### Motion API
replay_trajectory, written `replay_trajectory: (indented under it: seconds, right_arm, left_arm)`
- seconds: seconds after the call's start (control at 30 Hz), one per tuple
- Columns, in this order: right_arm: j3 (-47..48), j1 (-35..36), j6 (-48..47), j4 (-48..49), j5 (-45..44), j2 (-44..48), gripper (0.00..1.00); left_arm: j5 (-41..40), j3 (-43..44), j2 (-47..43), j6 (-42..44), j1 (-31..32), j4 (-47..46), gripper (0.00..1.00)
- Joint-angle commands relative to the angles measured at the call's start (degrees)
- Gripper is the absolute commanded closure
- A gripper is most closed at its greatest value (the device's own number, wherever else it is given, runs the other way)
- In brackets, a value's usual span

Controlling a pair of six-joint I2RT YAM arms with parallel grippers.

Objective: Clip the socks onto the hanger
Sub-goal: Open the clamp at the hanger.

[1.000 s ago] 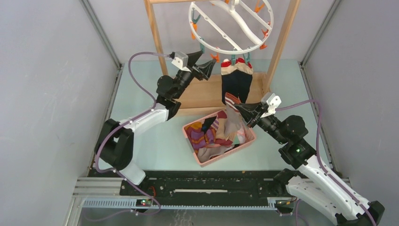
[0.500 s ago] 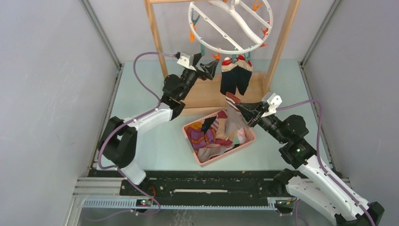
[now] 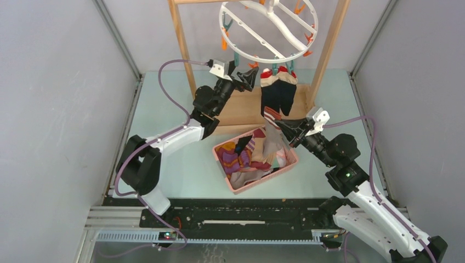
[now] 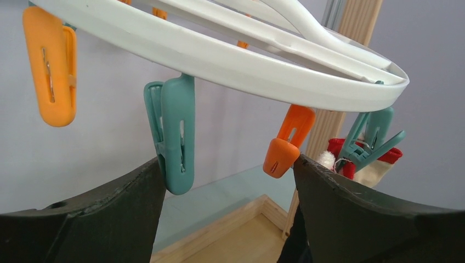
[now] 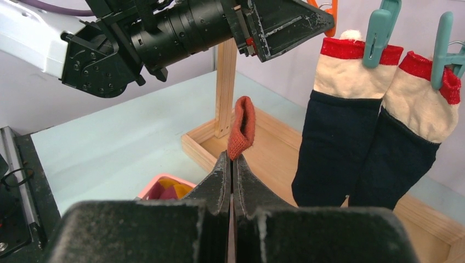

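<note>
Toward 6 o'clock on the table, socks (image 3: 241, 156) are piled in the pink basket (image 3: 264, 182); one reddish sock (image 5: 242, 129) is pinched by the right gripper (image 5: 230, 160). Up at 12, the left gripper (image 4: 227, 170) is held spread under the hanger (image 4: 247, 68), navy socks (image 3: 278, 94) clipped at its 3 o'clock.

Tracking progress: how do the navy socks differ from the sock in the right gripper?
The navy socks hang full length from teal clips on the hanger; the reddish sock is unclipped, pinched by the right gripper, jaws shut. The navy socks have cream-and-red cuffs; the reddish sock shows red and white stripes.
</note>
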State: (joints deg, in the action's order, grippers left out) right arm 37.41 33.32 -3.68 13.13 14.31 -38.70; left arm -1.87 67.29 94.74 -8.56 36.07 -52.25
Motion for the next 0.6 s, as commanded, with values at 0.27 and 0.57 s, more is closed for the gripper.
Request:
replay_trajectory:
  seconds: [0.27,0.57]
  right_arm:
    - [-0.9,-1.0,1.2,3.5,0.9,1.2,1.0]
    - [-0.9,-1.3,1.5,3.8,1.3,0.9,1.0]
  left_arm:
    - [-0.6,0.8,-1.8,-0.6,1.1,-3.6,0.12]
    - [-6.2,1.0,-2.0,-0.1,2.2,-2.8,0.13]
